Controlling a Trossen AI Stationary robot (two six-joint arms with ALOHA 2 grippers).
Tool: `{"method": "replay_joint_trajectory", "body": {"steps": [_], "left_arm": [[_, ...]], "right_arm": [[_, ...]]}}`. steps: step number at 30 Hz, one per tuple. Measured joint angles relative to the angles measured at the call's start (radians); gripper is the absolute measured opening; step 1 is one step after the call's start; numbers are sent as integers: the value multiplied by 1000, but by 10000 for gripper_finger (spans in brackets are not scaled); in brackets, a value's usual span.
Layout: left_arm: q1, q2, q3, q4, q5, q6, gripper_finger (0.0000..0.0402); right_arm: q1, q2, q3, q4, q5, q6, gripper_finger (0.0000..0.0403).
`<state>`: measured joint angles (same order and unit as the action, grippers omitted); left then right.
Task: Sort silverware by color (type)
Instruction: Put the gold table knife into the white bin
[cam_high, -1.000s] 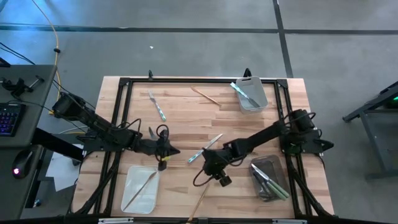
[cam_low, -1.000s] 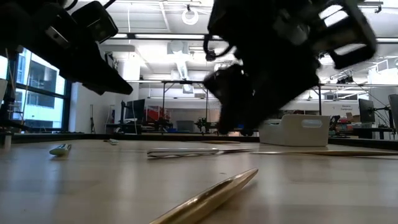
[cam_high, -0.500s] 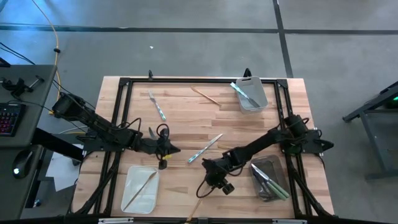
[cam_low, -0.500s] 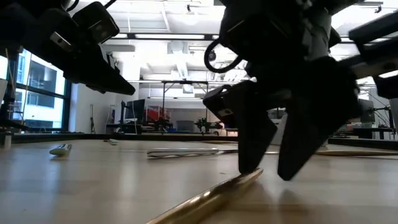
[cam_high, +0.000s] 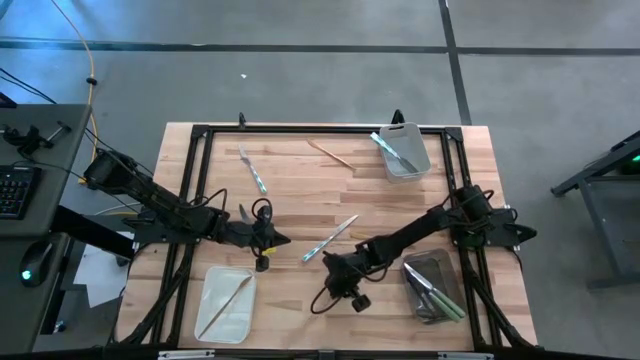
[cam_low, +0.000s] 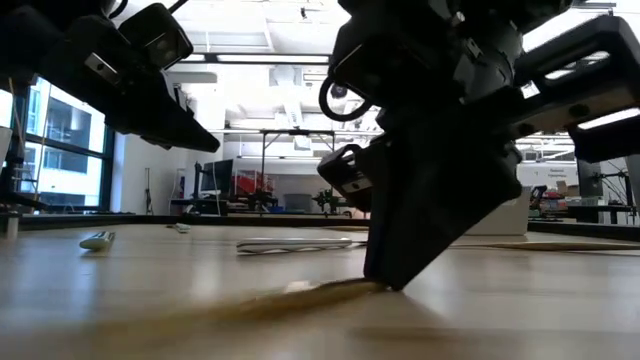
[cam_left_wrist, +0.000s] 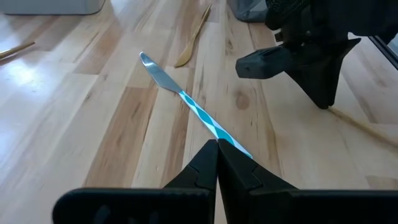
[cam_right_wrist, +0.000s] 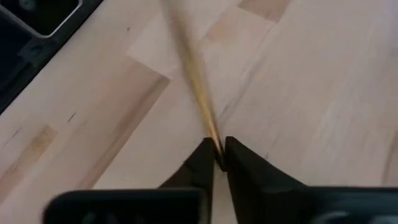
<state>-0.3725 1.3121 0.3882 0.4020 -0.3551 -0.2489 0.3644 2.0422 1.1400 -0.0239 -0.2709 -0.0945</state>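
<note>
My right pincer (cam_right_wrist: 217, 155) pinches the gold utensil (cam_right_wrist: 196, 93) near its tip (thin purchase); lifting may swing it loose.

The gold piece (cam_right_wrist: 202, 112) pinched by the right gripper (cam_right_wrist: 216, 155) is blurred in the right wrist and low views, so its type cannot be told. In the high view it is hard to make out against the wood. The handle end of the blue knife (cam_left_wrist: 189, 102) is covered by the left gripper (cam_left_wrist: 217, 149) in the left wrist view. The item in the white tray (cam_high: 413, 168) is too small to be identified. The far tray is partly hidden behind the right arm in the low view.
</note>
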Motion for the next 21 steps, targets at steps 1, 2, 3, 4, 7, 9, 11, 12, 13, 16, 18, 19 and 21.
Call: {"method": "replay_joint_trajectory", "body": {"steps": [1,2,3,4,7,9,11,12,13,16,18,19,21], "left_arm": [[0,0,0,0,-1,0,0],[0,0,0,0,-1,0,0],[0,0,0,0,-1,0,0],[0,0,0,0,-1,0,0],[0,0,0,0,-1,0,0],[0,0,0,0,0,-1,0],[0,0,0,5,9,-10,0],[0,0,0,9,18,-12,0],[0,0,0,14,31,-18,0],[0,0,11,10,62,-37,0],[-3,7,26,13,81,-38,0],[-6,15,36,13,92,-37,0],[-16,35,56,9,110,-29,0]], "right_arm": [[0,0,0,-5,9,14,8],[0,0,0,-8,20,30,7],[0,-1,0,-12,32,48,9],[-3,-1,0,-16,37,70,11],[-16,-1,0,-35,42,143,5],[-22,0,0,-42,53,171,3],[-28,0,0,-53,74,197,4],[-31,-1,0,-60,84,210,4],[-36,-1,0,-67,92,222,3],[-44,-1,0,-82,114,256,2],[-45,-2,-1,-83,134,276,2],[-45,-3,-1,-83,146,281,2],[-44,-4,-2,-81,171,281,1]]}}
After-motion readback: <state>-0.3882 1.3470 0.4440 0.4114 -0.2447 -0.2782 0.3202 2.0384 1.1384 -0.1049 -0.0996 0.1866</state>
